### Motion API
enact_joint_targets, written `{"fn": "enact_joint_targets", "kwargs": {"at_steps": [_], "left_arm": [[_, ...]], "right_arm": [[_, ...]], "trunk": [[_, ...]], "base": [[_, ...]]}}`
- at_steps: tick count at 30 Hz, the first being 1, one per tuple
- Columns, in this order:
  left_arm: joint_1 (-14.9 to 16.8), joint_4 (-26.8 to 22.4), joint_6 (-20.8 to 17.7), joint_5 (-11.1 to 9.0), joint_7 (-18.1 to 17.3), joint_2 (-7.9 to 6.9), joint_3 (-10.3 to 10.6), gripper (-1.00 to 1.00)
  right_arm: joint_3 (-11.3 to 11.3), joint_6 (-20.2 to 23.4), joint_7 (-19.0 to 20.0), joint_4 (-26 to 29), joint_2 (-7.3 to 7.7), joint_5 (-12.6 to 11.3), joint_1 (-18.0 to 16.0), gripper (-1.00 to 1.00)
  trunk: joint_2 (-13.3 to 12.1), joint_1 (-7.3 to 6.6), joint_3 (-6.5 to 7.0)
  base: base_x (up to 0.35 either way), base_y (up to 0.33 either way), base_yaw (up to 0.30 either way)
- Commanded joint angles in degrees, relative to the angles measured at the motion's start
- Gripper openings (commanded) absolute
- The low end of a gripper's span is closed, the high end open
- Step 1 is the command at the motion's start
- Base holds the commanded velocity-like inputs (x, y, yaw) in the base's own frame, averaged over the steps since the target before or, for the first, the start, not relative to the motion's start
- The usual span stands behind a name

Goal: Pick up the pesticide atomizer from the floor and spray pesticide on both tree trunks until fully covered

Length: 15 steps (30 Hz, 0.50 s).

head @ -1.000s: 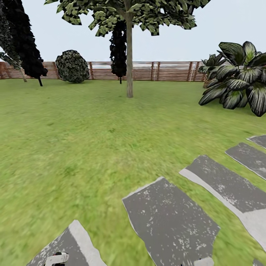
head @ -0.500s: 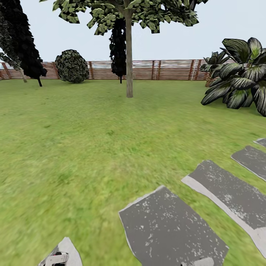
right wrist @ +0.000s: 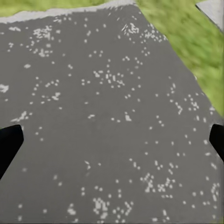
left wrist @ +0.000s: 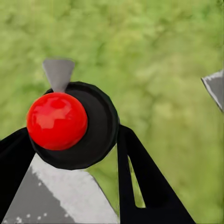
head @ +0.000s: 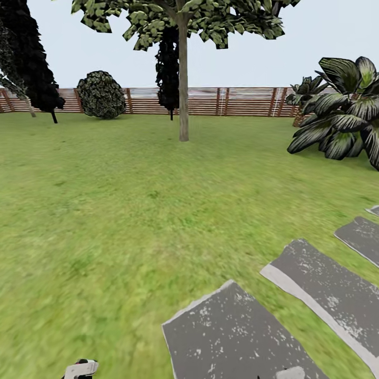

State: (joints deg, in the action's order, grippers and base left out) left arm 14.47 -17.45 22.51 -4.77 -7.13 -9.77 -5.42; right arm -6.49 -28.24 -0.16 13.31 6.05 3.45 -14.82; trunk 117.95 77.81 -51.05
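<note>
The pesticide atomizer (left wrist: 70,123), a black round body with a glossy red knob, sits between the two black fingers of my left gripper (left wrist: 74,156), which is shut on it above grass and a paving slab. A white bit of each gripper pokes in at the head view's lower edge (head: 81,368). One tree (head: 181,18) with a straight grey-brown tree trunk (head: 183,89) stands far ahead on the garden lawn, before the wooden fence (head: 237,101). My right gripper (right wrist: 112,144) hangs open over grey paving, its fingertips (right wrist: 9,142) wide apart.
Grey paving slabs (head: 231,337) run from the lower middle to the right. A large broad-leaved plant (head: 342,113) stands at the right, with a round bush (head: 101,95) and dark column-shaped trees (head: 31,58) at the back left. Open grass (head: 105,200) lies between me and the tree.
The whole head view has shifted: the paving slabs have slid down and to the right and the plant further right, so the camera has moved. Both grippers hold as before.
</note>
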Motion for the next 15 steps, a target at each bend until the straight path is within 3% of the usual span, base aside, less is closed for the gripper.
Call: {"fn": "enact_joint_targets", "kwargs": {"at_steps": [1, 15], "left_arm": [[0.04, 0.04, 0.07, -0.51, -0.6, 0.02, -0.29, -1.0], [0.04, 0.04, 0.07, -0.51, -0.6, 0.0, -0.29, -1.0]], "right_arm": [[-0.02, -0.15, -0.02, -0.04, 0.02, 0.33, -0.03, 1.0], [-0.02, -0.15, -0.02, -0.04, 0.02, 0.33, -0.03, 1.0]], "trunk": [[0.02, 0.03, -0.05], [0.02, 0.03, -0.05]], "base": [[0.338, -0.079, 0.0], [0.338, -0.079, 0.0]]}}
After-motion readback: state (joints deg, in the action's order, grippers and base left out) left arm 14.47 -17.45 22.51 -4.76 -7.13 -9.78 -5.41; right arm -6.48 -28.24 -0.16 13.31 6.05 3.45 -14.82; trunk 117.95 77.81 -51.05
